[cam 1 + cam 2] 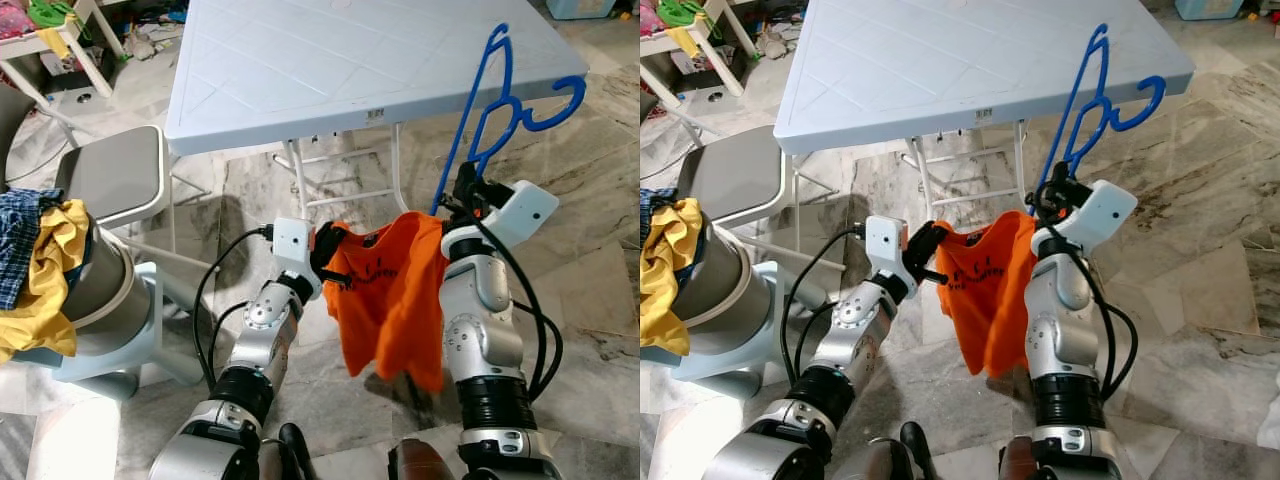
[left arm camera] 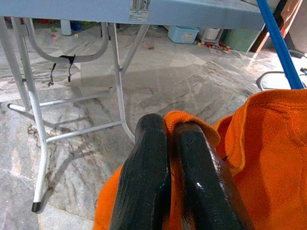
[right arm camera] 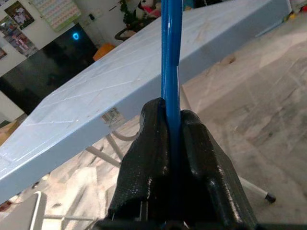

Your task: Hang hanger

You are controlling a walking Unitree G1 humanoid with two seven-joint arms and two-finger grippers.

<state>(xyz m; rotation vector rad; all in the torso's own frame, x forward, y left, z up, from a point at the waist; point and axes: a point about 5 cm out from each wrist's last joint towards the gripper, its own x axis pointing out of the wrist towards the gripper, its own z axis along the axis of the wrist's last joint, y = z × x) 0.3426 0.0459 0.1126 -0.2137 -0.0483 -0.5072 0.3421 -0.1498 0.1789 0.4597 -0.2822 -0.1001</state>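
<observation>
Below the pale blue table (image 1: 330, 60), right end effector (image 3: 173, 125) clamps the blue hanger (image 1: 497, 100), left end effector (image 2: 169, 143) pinches the orange shirt (image 1: 390, 290) at nine o'clock.

Both silver arms are bent at the elbow and raised in front of the body. The left gripper (image 1: 330, 255) points to the right, with its two black fingers (image 2: 146, 172) pressed together. The right gripper (image 3: 173, 125) points up and far, its fingers closed too.
</observation>
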